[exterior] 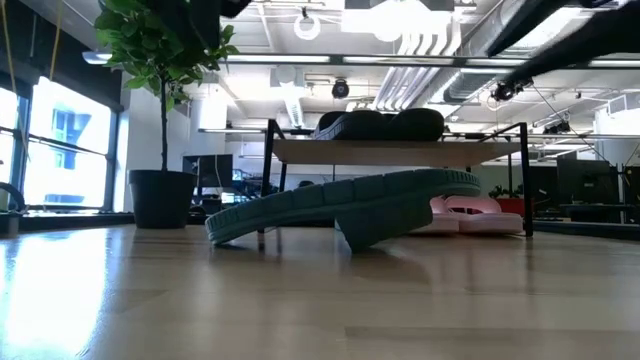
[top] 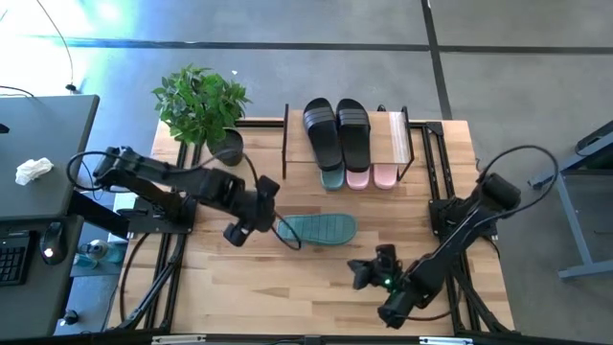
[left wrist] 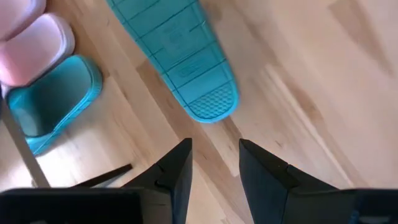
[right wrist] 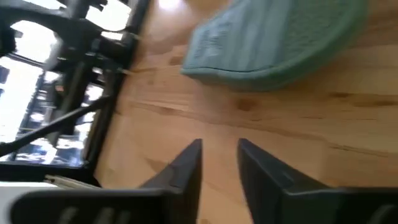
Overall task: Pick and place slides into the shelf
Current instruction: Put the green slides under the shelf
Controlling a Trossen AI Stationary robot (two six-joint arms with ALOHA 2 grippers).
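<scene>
The left pincer hangs with its fingers a little apart and nothing in them, and the green slide lies upside down on the bench right beside it, at 3 o'clock. The slide's long side runs from 9 to 3 o'clock. The right pincer, also apart and empty, is moving close by at about 5 o'clock from the slide, so the right arm looks set for the grab.

Two dark jointed arms trail looping black cables, each ending in flat, black, wedge-shaped fingers.
</scene>
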